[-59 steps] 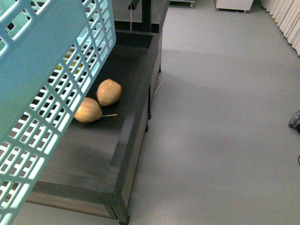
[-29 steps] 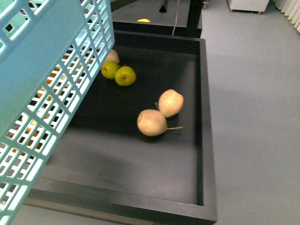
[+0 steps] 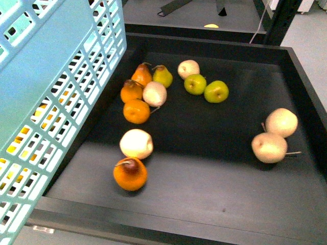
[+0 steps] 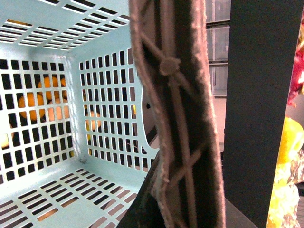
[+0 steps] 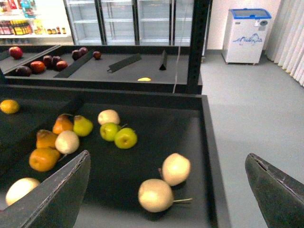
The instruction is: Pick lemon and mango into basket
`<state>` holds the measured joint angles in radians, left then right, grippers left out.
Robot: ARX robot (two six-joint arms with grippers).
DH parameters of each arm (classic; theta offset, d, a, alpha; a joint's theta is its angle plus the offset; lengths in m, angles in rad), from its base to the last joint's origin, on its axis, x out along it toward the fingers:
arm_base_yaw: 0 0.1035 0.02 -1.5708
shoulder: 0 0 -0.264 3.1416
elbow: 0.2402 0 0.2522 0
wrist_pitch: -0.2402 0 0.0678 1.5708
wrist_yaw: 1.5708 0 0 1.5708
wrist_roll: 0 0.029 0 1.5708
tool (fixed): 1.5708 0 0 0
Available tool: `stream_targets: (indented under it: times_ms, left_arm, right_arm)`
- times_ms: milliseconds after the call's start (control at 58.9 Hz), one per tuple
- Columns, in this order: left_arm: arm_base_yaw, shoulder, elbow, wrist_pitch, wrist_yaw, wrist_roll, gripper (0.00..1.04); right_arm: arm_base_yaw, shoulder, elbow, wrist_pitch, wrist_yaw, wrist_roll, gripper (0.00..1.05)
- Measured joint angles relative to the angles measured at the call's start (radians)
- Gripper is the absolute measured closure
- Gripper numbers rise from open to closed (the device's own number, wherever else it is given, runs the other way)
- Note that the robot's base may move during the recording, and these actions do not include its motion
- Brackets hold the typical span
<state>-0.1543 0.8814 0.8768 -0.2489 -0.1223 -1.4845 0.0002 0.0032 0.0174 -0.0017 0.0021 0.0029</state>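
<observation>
Search seemed the step in hand. The basket (image 3: 56,61) hung tilted at the left of the black tray (image 3: 204,204). Its brown handle (image 4: 175,118) filled the left wrist view, where the left gripper's grip could not be told. The right gripper (image 5: 167,155) hovered over the tray, fingers apart. A small yellow thing (image 3: 211,25) on the farther shelf (image 3: 153,15) was perhaps the lemon; the next move called for going on leftward along the trays.

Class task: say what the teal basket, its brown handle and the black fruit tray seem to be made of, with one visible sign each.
Basket: moulded plastic, smooth and slightly glossy; even slotted walls in one colour.
Handle: probably plastic too, matt brown; moulded cross ribs and rough edges.
Tray: unclear, perhaps painted metal or board; flat, matt black, straight rims.
</observation>
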Motion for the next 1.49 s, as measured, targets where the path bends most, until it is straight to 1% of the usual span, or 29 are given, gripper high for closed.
stream_targets:
  times_ms: [1494]
  left_arm:
    - [0.001, -0.001, 0.000, 0.000, -0.003, 0.002, 1.00]
  right_arm:
    - [0.000, 0.000, 0.000, 0.000, -0.002, 0.000, 0.09]
